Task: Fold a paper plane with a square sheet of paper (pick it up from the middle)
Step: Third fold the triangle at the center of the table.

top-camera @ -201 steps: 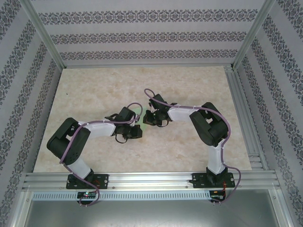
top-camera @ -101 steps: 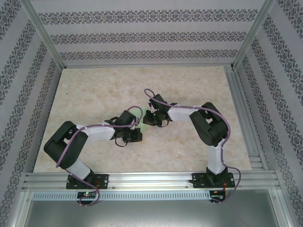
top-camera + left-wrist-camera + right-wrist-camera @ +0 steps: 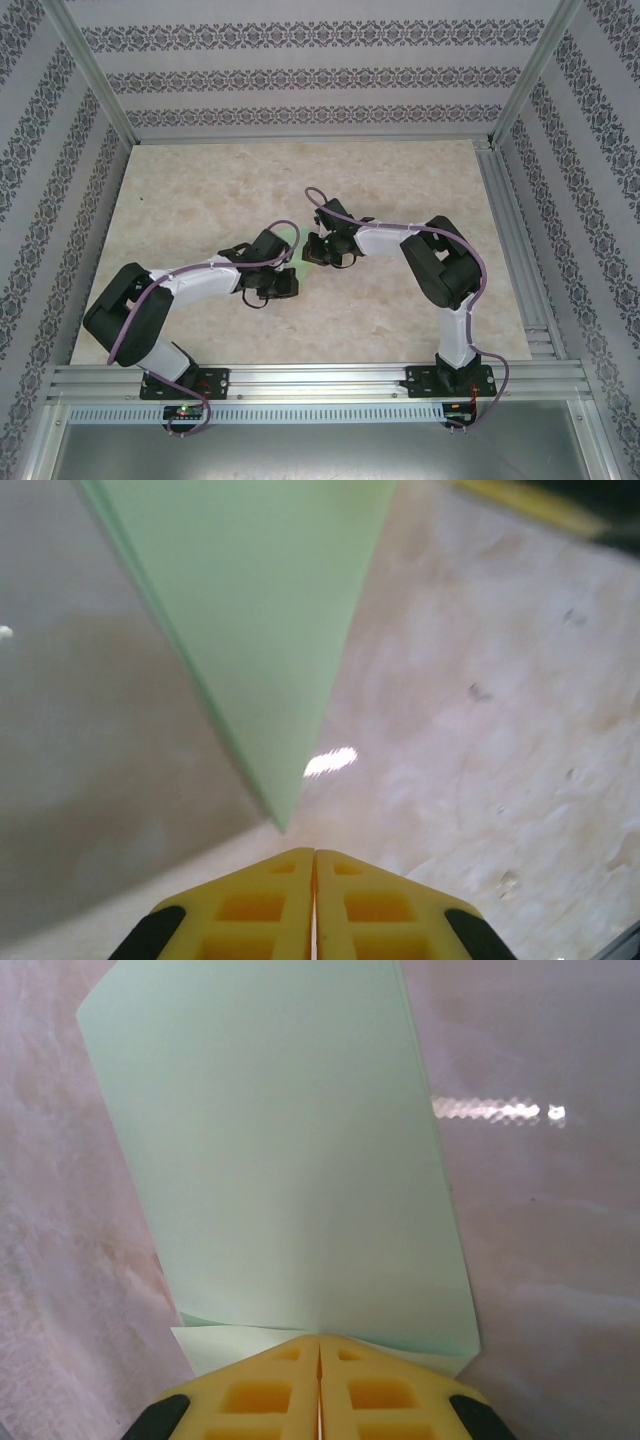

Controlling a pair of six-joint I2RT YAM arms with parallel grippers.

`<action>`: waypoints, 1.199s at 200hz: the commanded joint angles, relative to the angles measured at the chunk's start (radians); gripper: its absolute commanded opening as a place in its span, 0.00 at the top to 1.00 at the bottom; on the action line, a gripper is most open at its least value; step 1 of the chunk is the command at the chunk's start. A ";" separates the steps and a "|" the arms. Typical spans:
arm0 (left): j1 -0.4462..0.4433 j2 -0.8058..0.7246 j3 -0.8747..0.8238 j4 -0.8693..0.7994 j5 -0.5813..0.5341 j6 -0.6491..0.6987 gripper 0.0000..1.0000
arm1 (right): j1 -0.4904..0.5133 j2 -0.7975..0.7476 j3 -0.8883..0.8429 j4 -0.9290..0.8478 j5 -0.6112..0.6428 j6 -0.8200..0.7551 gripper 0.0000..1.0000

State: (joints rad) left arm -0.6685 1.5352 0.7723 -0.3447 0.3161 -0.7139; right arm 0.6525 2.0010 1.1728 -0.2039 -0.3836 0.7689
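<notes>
Beige marbled tabletop [image 3: 200, 190] at centre. Striped patterned wallpaper walls [image 3: 300, 80] at 9, 12 and 3 o'clock. Aluminium posts [image 3: 95, 75] at 11 and 1. Slotted rails [image 3: 320, 378] at 6, side rails [image 3: 525, 290] at 4. Grey metal tray [image 3: 320, 450] below the slotted rails. Glare spot [image 3: 330, 762] on tabletop.

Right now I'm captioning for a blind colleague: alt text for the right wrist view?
A folded pale green paper stretches away over a marbled table, its near edge meeting the tips of the shut yellow right pincer at bottom centre.
</notes>
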 commanded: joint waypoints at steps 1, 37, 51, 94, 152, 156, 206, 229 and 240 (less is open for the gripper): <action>0.003 0.012 0.039 0.023 -0.045 -0.010 0.91 | -0.017 0.050 0.001 -0.015 0.082 0.010 0.92; 0.007 0.090 0.062 0.044 -0.042 -0.006 0.91 | -0.016 0.049 0.000 -0.014 0.077 0.010 0.92; 0.010 0.105 0.058 0.050 -0.043 -0.009 0.91 | -0.017 0.045 -0.002 -0.011 0.074 0.010 0.92; 0.023 0.125 0.018 0.041 -0.056 -0.015 0.92 | -0.019 0.003 -0.006 0.029 0.036 -0.005 0.91; 0.024 0.117 -0.016 0.060 -0.050 -0.020 0.93 | -0.004 -0.099 -0.035 0.064 -0.060 0.022 0.92; 0.024 0.117 -0.017 0.061 -0.049 -0.020 0.93 | -0.001 -0.101 -0.039 0.066 -0.063 0.026 0.92; 0.024 0.115 -0.019 0.068 -0.042 -0.020 0.93 | 0.030 -0.065 -0.070 0.080 -0.072 0.054 0.92; 0.024 0.108 -0.013 0.066 -0.041 -0.022 0.92 | 0.039 -0.035 -0.067 0.077 -0.078 0.057 0.92; 0.026 0.103 -0.008 0.065 -0.034 -0.030 0.92 | 0.038 -0.026 -0.068 0.073 -0.074 0.059 0.92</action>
State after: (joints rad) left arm -0.6548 1.6379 0.7834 -0.2695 0.2932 -0.7246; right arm 0.6811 1.9400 1.1160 -0.1429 -0.4469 0.8139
